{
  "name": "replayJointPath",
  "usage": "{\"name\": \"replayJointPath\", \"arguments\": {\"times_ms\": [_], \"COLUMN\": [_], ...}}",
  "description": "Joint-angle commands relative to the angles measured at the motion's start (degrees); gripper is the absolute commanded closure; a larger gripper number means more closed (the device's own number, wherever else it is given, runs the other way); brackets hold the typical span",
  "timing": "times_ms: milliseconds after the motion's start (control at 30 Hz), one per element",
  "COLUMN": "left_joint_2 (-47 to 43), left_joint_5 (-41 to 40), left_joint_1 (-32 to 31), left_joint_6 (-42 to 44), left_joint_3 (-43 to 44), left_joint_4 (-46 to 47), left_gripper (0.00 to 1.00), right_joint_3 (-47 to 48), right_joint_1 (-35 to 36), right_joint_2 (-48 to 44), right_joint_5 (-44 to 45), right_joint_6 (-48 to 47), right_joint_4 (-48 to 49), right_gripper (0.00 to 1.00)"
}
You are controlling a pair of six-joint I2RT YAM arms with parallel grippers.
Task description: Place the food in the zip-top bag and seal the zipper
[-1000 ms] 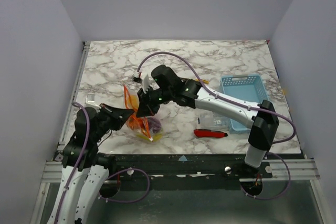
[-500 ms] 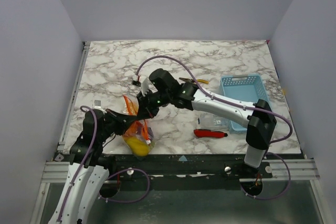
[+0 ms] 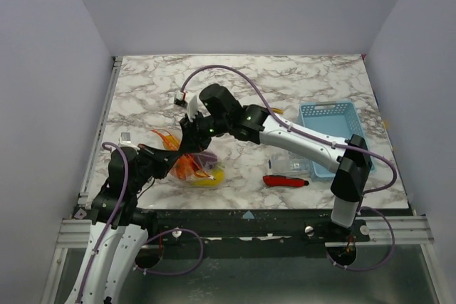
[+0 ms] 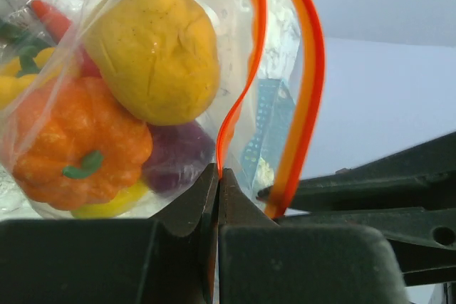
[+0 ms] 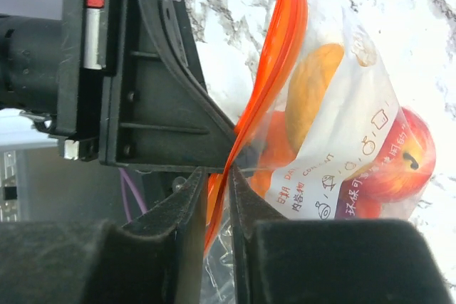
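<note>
The zip-top bag [image 3: 201, 173] lies near the table's front left with the food inside. In the left wrist view I see a yellow piece [image 4: 160, 48], an orange pepper [image 4: 78, 140] and a purple bulb [image 4: 178, 156] through the plastic. A red apple [image 5: 399, 154] shows in the right wrist view. My left gripper [image 4: 218, 170] is shut on one strand of the orange-red zipper [image 4: 305, 97]. My right gripper [image 5: 217, 172] sits right beside it, jaws a little apart, with the zipper [image 5: 281, 48] running between the fingers. Above the grip the two strands stand apart.
A light blue mesh basket [image 3: 329, 127] stands at the right. A red-handled knife [image 3: 285, 181] lies near the front edge, with a clear box [image 3: 296, 167] behind it. Yellow-handled pliers [image 3: 269, 110] lie behind the right arm.
The bag dropped toward the front edge, then swung right onto the table. My right gripper slid left along the zipper to the left gripper, and its jaws have parted slightly.
</note>
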Motion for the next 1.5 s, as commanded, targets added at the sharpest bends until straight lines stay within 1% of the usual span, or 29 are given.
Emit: {"name": "replayJointPath", "arguments": {"times_ms": [0,67,133,200,267,367,433,500,633,800,900,933,1000,1133,1200,1300,1367,1433,1467], "left_joint_2": [-0.3,-1.3,-2.3,-3.0,-3.2,-3.0,-3.0,-3.0,-2.9,-3.1,-3.3,-3.4,-3.9,-4.2,-4.4,-5.0,-5.5,-5.9,-6.0], "left_joint_5": [-1.4,-1.8,-2.2,-2.5,-2.5,-2.5,-2.6,-2.6,-3.0,-2.5,-2.0,-1.9,-2.1,-2.5,-2.8,-4.0,-5.0,-6.2,-7.1], "left_joint_1": [0.1,0.2,0.2,0.2,0.2,0.2,0.2,0.2,0.2,0.2,0.2,0.2,0.2,0.2,0.2,0.2,0.2,0.2,0.2], "left_joint_6": [-2.1,-2.2,-2.2,-2.2,-2.0,-1.8,-1.7,-1.5,-1.3,-1.6,-1.7,-1.7,-1.7,-1.8,-2.0,-1.8,-0.4,3.6,6.4], "left_joint_3": [-1.2,-1.8,-2.1,-2.2,-1.8,-1.4,-1.1,-0.7,-0.2,0.3,0.7,0.9,1.1,1.7,2.0,2.7,3.2,4.3,5.2], "left_joint_4": [0.3,-0.3,-0.9,-1.4,-2.0,-2.4,-2.7,-2.9,-3.8,-4.2,-4.7,-4.8,-5.2,-6.1,-6.8,-7.6,-8.2,-8.4,-8.5], "left_gripper": [1.00,1.00,1.00,1.00,1.00,1.00,1.00,1.00,1.00,1.00,1.00,1.00,1.00,1.00,1.00,1.00,0.98,0.90,0.84], "right_joint_3": [0.1,-1.9,-4.4,-6.9,-9.4,-11.5,-13.2,-14.6,-15.9,-17.0,-16.4,-16.0,-15.4,-12.4,-11.3,-12.0,-13.7,-16.3,-17.2], "right_joint_1": [0.4,0.5,0.7,1.7,3.0,5.4,7.3,9.4,13.2,19.7,21.6,22.0,23.2,26.3,26.7,26.6,26.6,26.4,25.9], "right_joint_2": [0.9,-0.6,-2.5,-4.8,-7.1,-10.5,-12.8,-14.7,-16.5,-15.8,-13.9,-13.1,-11.5,-7.8,-6.5,-6.1,-7.3,-8.9,-9.8], "right_joint_5": [3.5,4.7,5.9,8.7,10.8,14.8,17.1,19.7,26.4,42.5,50.6,52.2,55.1,62.9,64.7,66.6,66.1,64.8,63.3], "right_joint_6": [0.9,2.9,4.4,4.3,3.4,1.6,0.1,-1.8,-3.8,-3.1,-0.8,-0.1,0.7,1.3,1.5,2.4,0.3,-3.0,-4.5], "right_joint_4": [-1.6,-1.4,-0.9,-1.4,-1.7,-2.6,-2.3,-1.9,-2.4,-1.2,-1.5,-1.8,-1.7,-3.8,-4.7,-4.6,-2.5,0.7,1.9], "right_gripper": [0.73,0.61,0.53,0.41,0.32,0.22,0.17,0.14,0.13,0.12,0.12,0.13,0.17,0.28,0.35,0.56,0.67,0.83,0.92]}}
